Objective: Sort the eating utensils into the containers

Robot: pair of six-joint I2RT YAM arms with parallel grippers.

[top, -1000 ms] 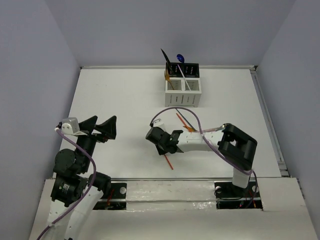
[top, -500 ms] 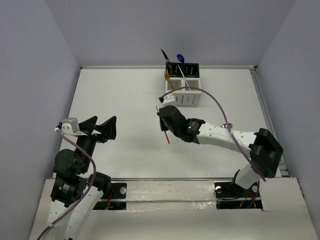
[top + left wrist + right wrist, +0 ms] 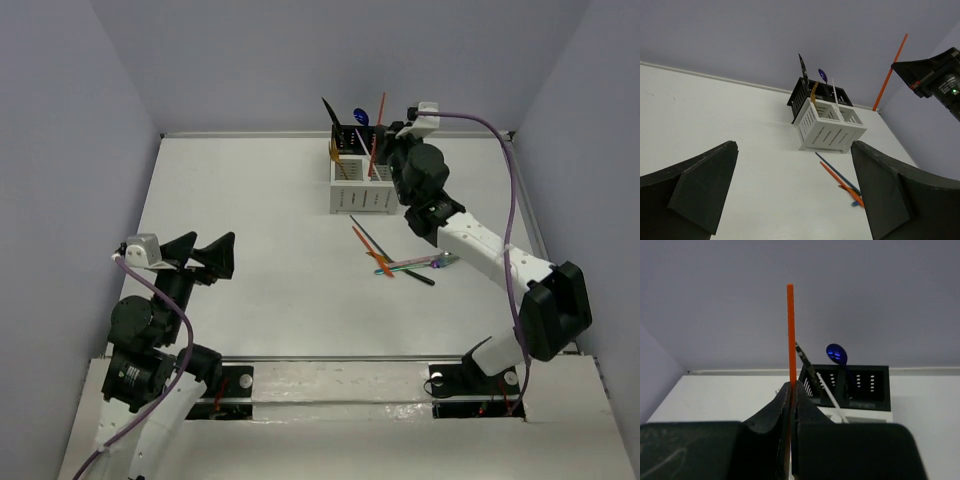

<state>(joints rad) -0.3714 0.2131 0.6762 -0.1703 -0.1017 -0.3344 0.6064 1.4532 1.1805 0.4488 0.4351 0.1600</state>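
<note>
The containers [image 3: 365, 188] stand at the far side of the bench [image 3: 250, 200]: two white slotted bins in front, two black dotted bins behind. A black utensil [image 3: 328, 108] and a blue spoon [image 3: 360, 117] stick up from the black bins. A gold utensil [image 3: 337, 155] rises at the block's left side, and a pale thin one [image 3: 362, 140] leans across the middle; which bins hold these two is hard to tell.

The right arm reaches far forward over the bench, its wrist raised beside the block's right side. The right pincer [image 3: 392, 138] is clamped tight on an orange-red utensil [image 3: 377, 135], gripping it near its middle so that the long handle stands nearly upright above the fingers. Whether its lower end is over a bin cannot be told.

A loose cluster of utensils [image 3: 392, 262], orange-red, blue, black and iridescent, lies crossed on the bench near the block.

The left arm is folded back near its base. The left pincer [image 3: 200, 255] is spread wide, holding nothing.
</note>
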